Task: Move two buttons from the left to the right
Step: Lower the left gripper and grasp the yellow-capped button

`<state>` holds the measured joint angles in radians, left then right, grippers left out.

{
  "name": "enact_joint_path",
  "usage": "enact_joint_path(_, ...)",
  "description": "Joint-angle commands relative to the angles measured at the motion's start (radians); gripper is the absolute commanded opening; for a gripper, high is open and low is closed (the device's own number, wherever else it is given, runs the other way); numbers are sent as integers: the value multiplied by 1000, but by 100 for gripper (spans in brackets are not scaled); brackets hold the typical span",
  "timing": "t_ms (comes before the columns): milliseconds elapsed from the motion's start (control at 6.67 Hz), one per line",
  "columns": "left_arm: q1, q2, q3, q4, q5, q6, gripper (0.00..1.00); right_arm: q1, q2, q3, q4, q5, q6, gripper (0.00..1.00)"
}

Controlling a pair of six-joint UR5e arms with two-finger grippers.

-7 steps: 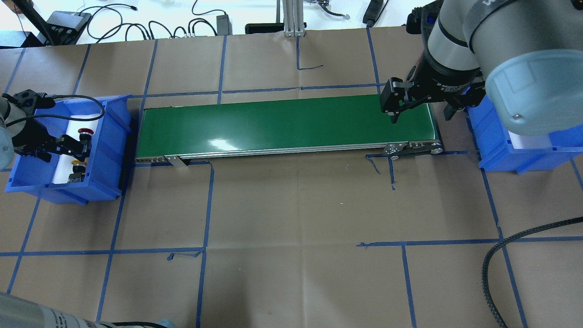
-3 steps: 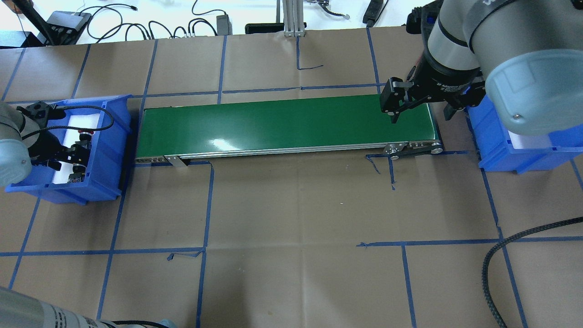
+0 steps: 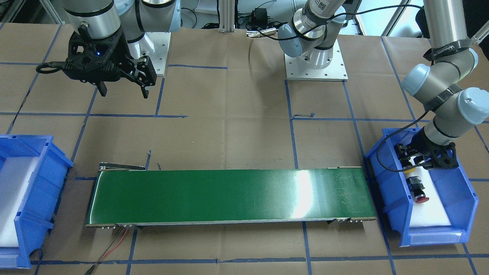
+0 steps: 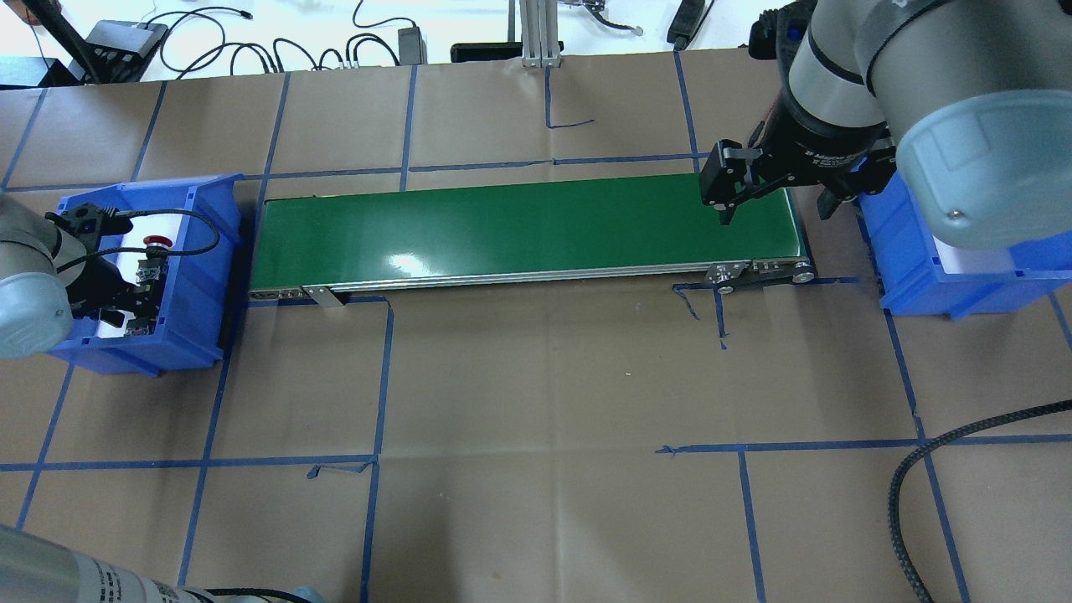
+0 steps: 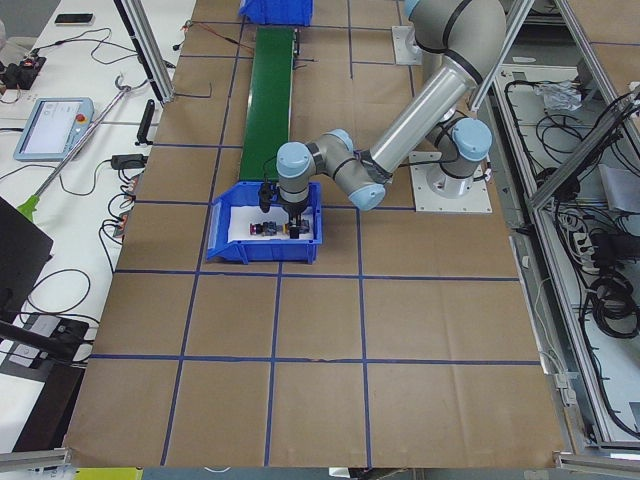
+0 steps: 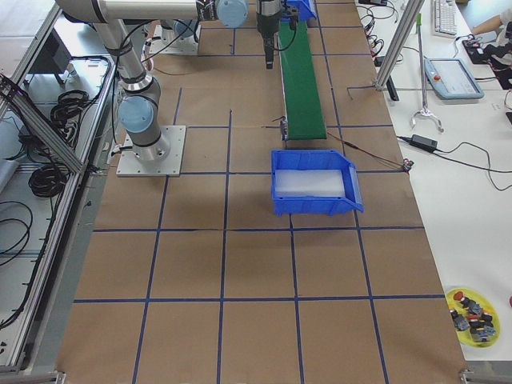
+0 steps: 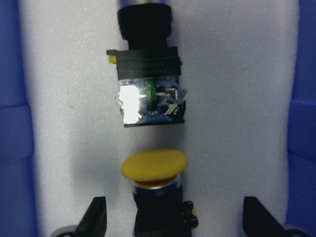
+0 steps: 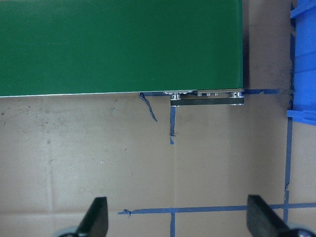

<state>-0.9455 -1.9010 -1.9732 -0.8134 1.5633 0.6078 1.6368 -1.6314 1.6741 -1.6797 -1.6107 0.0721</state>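
Brown paper crossed with blue tape covers the table, with a green conveyor belt lying between a left bin and a right bin, both blue. Compared with a second ago, the left gripper has shifted toward the robot's end of the left bin, so the overhead view shows the red button uncovered again, while the yellow one is hidden beneath the gripper. The right arm has not moved in that time. Both buttons lie on their sides on the white foam lining the left bin, their long axes in one line along the bin's length. The yellow button points its cap away from the robot, at the terminal end of the red button, just short of touching it. The red one's cap also points away from the robot. The left gripper stands spread wide, its fingers on either side of the yellow button's black body with bare foam showing on both sides, gripping nothing. The right gripper hangs over the table on the robot's side of the belt's right end, likewise spread apart with nothing between its fingers
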Motion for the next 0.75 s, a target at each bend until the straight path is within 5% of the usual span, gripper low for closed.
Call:
enact_joint_path(0,4,3,4,0,-3,-2,57,0,4,1,0,0,0,100)
enact_joint_path(150,4,6,10,-3,-2,0,39,0,4,1,0,0,0,100)
enact_joint_path(599,4,20,17,-10,0,0,12,0,5,2,0,0,0,100)
